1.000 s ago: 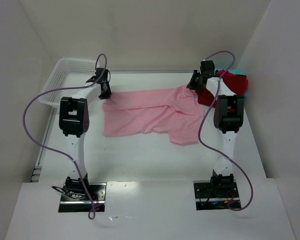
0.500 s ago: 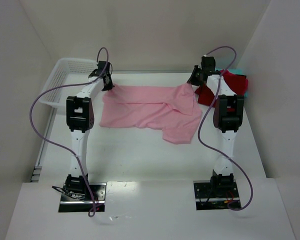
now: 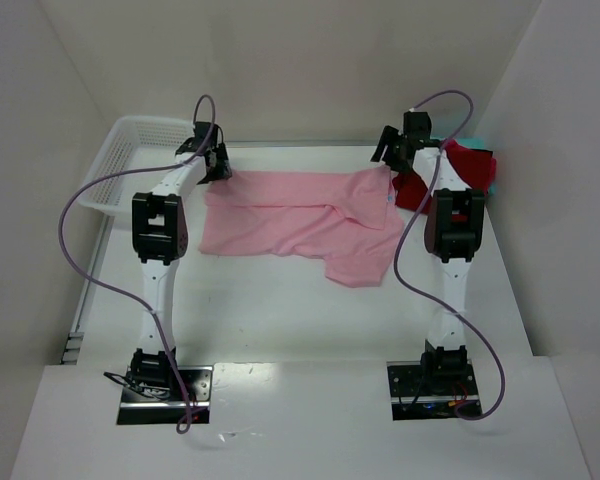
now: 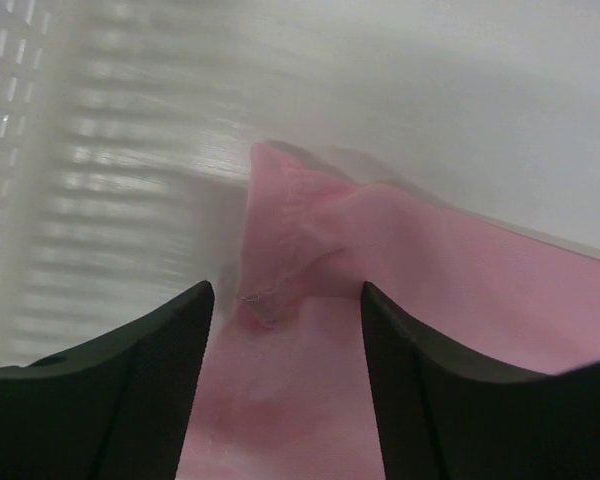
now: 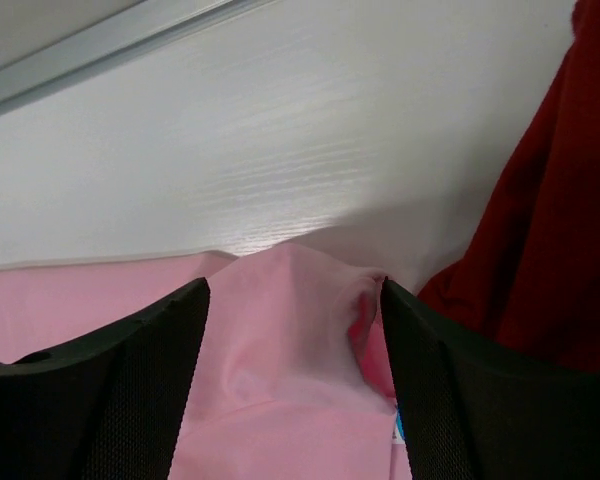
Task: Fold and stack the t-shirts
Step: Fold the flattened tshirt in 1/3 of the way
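The light pink t-shirt (image 3: 300, 220) lies spread across the far half of the table, rumpled, one flap hanging toward the near right. My left gripper (image 3: 214, 160) stands open over its far-left corner (image 4: 280, 250), the cloth lying loose between the fingers. My right gripper (image 3: 392, 152) is open over the far-right corner (image 5: 290, 310), which bunches up between its fingers without being pinched. A dark red t-shirt (image 3: 460, 170) sits folded at the far right, beside that corner (image 5: 550, 220). A teal edge (image 3: 492, 175) peeks out behind it.
A white mesh basket (image 3: 125, 160) stands at the far left, its wall (image 4: 40, 200) close to my left gripper. White walls close in the table at the back and on both sides. Purple cables loop from both arms.
Both grippers carried the pink shirt's far corners toward the back wall, stretching it flatter. Then both opened and let the corners go.
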